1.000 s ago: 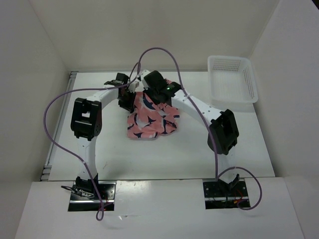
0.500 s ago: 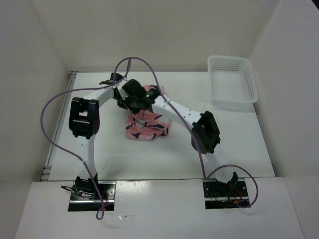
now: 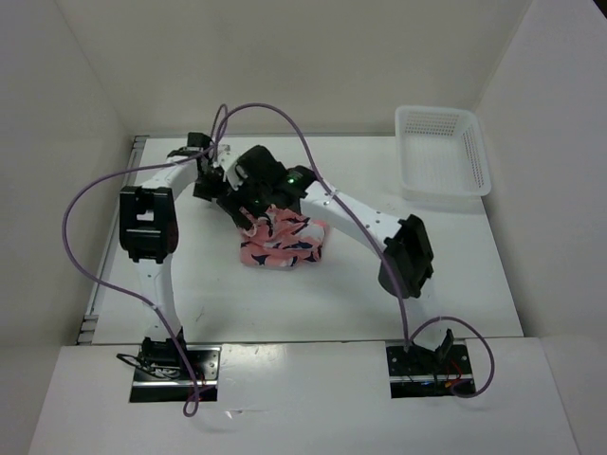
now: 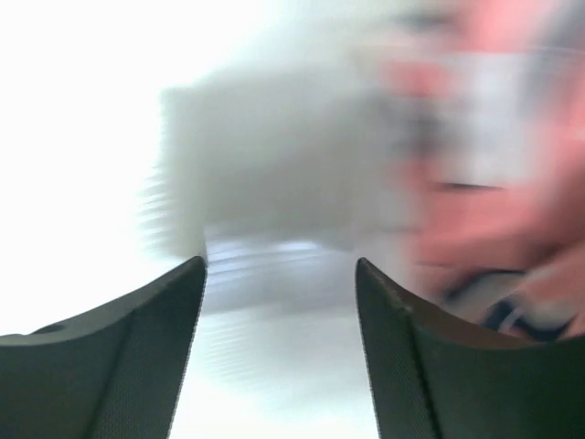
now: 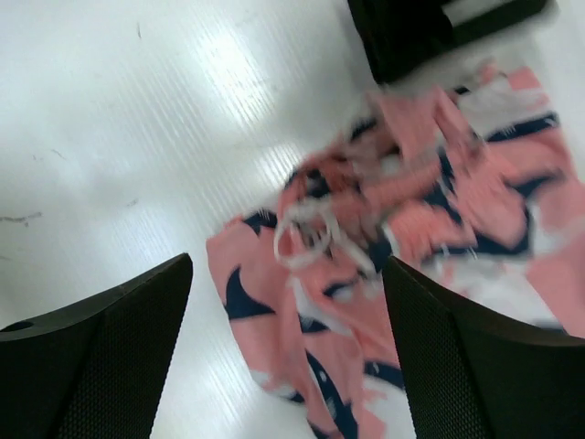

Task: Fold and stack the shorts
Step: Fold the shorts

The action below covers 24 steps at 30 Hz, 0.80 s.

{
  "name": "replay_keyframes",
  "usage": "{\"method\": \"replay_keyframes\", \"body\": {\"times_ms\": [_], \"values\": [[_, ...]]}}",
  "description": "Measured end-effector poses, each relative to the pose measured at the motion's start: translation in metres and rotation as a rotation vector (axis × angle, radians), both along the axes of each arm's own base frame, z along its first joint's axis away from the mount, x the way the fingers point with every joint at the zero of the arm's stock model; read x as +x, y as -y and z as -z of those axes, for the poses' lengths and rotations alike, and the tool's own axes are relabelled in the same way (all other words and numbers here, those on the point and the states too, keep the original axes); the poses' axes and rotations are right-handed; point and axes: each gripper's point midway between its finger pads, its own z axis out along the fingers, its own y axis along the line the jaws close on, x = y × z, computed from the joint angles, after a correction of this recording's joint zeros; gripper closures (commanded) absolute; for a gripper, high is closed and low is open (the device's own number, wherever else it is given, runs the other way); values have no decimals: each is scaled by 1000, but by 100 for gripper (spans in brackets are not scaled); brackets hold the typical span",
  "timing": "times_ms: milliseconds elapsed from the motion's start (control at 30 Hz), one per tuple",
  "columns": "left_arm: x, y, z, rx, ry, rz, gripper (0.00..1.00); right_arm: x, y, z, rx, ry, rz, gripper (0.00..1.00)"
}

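The right gripper [image 5: 283, 366] stands wide open. Its two dark fingers [image 5: 91, 357] are well apart with nothing clamped between them. Directly below and just ahead of it lie the shorts [image 5: 411, 229], a crumpled coral-pink heap with navy and white shapes, resting on the white table [image 5: 119, 119]. A thin white cord [image 5: 302, 240] loops loosely on top of the heap near the gripper. Beyond the shorts, at the far edge of that view, sits a black part [image 5: 411, 27], probably belonging to the other arm.

The left gripper [image 4: 279, 357] is also spread, its fingers [image 4: 119, 357] holding nothing. Its view is badly blurred, and the pink smear to its right is likely the cloth.

From above, the left gripper [image 3: 211, 185] and the right gripper [image 3: 245, 213] sit close together at the far left end of the shorts [image 3: 285, 245]. The right arm [image 3: 351, 213] crosses over the far edge of the heap and hides part of it. Purple cable [image 3: 95, 199] arcs above both arms. The white mesh basket [image 3: 479, 156] stands well off to the right gripper's right, apart from the cloth.
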Motion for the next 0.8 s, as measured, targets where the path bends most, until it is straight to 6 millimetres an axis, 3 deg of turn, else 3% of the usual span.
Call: {"method": "replay_keyframes", "body": {"times_ms": [100, 133, 233, 333, 400, 467, 533, 600, 667, 800], "values": [[6, -50, -7, 120, 22, -114, 22, -11, 35, -15, -17, 31, 26, 22], [9, -62, -13, 151, 33, -142, 22, -15, 51, -16, -27, 36, 39, 30], [25, -68, -49, 169, 108, -162, 22, -18, 102, -7, -86, 50, 99, 42], [31, -36, -95, 147, 212, -107, 21, -13, 138, 25, -168, 53, 152, 47], [27, 10, -121, 116, 270, -19, 21, -15, 152, 55, -230, 33, 154, 53], [20, 56, -132, 80, 302, 75, 24, -21, 159, 83, -292, 4, 141, 57], [8, 98, -123, 50, 285, 166, 27, -22, 163, 104, -328, -14, 128, 59], [-3, 111, -100, 45, 231, 201, 29, -24, 164, 118, -347, -26, 118, 60], [-10, 104, -67, 64, 156, 196, 29, -24, 163, 127, -356, -32, 103, 64], [-19, 74, -2, 128, 14, 146, 29, -30, 167, 143, -379, -42, 69, 84]]}}
